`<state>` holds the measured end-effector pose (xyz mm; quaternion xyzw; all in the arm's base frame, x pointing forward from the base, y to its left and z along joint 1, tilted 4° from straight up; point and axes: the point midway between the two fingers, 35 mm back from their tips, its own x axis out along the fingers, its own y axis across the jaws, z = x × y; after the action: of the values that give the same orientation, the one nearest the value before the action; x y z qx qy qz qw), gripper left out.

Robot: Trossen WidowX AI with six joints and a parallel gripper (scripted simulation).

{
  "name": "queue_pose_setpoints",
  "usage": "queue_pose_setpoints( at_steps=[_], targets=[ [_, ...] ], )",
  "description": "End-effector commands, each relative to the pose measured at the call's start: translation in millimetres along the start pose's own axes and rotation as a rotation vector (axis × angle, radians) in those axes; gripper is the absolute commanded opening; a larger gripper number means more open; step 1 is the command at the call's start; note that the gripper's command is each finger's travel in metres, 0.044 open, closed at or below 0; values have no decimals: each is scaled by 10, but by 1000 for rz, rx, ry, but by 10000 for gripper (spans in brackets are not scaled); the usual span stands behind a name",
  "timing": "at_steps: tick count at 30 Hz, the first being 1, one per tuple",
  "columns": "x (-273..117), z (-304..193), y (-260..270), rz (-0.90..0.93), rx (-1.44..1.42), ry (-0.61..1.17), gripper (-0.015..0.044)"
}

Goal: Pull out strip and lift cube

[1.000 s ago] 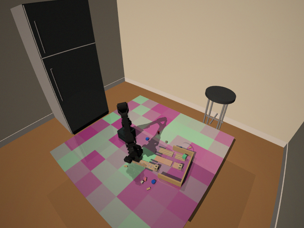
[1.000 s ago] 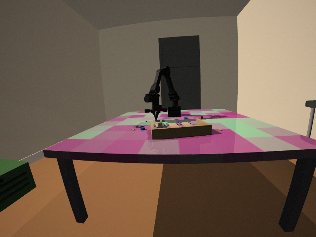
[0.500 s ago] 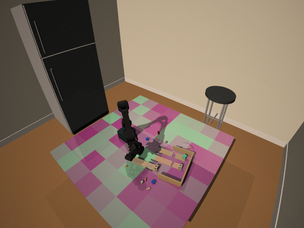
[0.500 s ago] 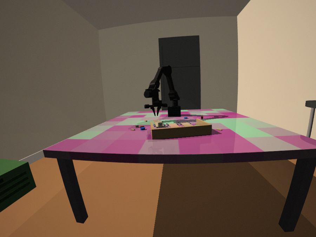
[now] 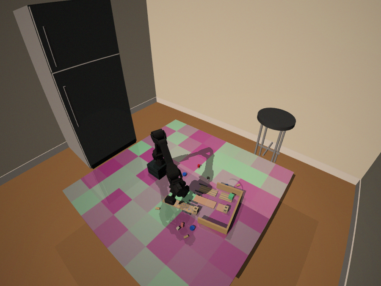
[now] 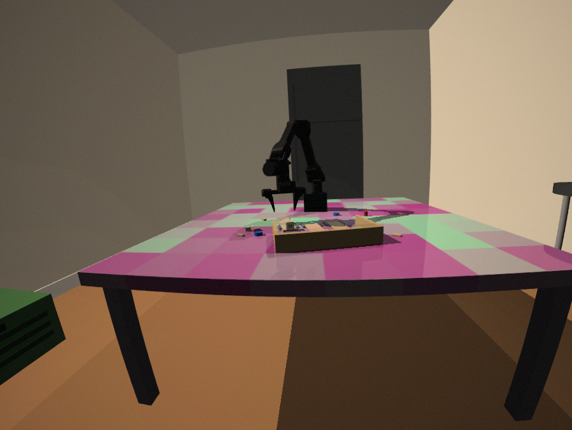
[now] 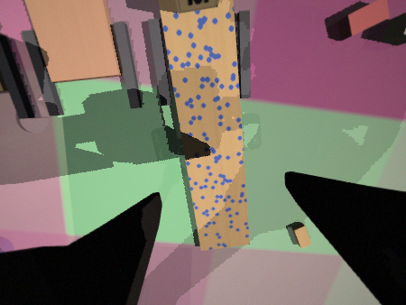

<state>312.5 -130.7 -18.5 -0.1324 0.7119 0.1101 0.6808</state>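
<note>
Open claw; walled frame holds green block.

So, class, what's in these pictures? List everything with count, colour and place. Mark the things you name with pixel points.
table (image 5: 166,237) (image 6: 222,268) (image 7: 316,50): one, pink-green-grey top, under the arm
frame (image 5: 212,225) (image 6: 328,239): one, wooden, three-sided, on table
speckled strip (image 5: 186,206) (image 7: 212,180): one, tan, blue dots, partly outside frame
plain strip (image 5: 204,201) (image 6: 314,227) (image 7: 74,41): one, peach, two pieces, beside it
striped strip (image 5: 208,190): one, tan-dark, two pieces, beyond
cubes: two beige (image 5: 195,210) (image 5: 225,209), one green (image 5: 231,196), on strips
grey rails (image 7: 126,65): several, beside strips
small loose pieces: several, blue, red, tan, grey, around
fridge (image 5: 92,92) (image 6: 325,106): one, black, behind arm
stool (image 5: 276,117) (image 6: 562,188): one, black seat, beside table
cabinet (image 6: 25,324): one, green, on floor
arm (image 5: 167,157) (image 6: 309,147): one, black, on table
tool (image 5: 178,199) (image 6: 284,210) (image 7: 222,188): one, black, open, above speckled strip
</note>
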Motion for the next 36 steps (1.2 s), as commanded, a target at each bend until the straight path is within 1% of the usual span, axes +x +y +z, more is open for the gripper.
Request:
queue_pose_setpoints(
  at_steps=[1, 33, 36],
  targets=[
    [-16, 150, -6, 2, 4, -3, 440],
    [-175, 1396, -31, 2, 4, -13, 440],
    [-154, 1397, -32, 2, 4, -13, 361]
  ],
)
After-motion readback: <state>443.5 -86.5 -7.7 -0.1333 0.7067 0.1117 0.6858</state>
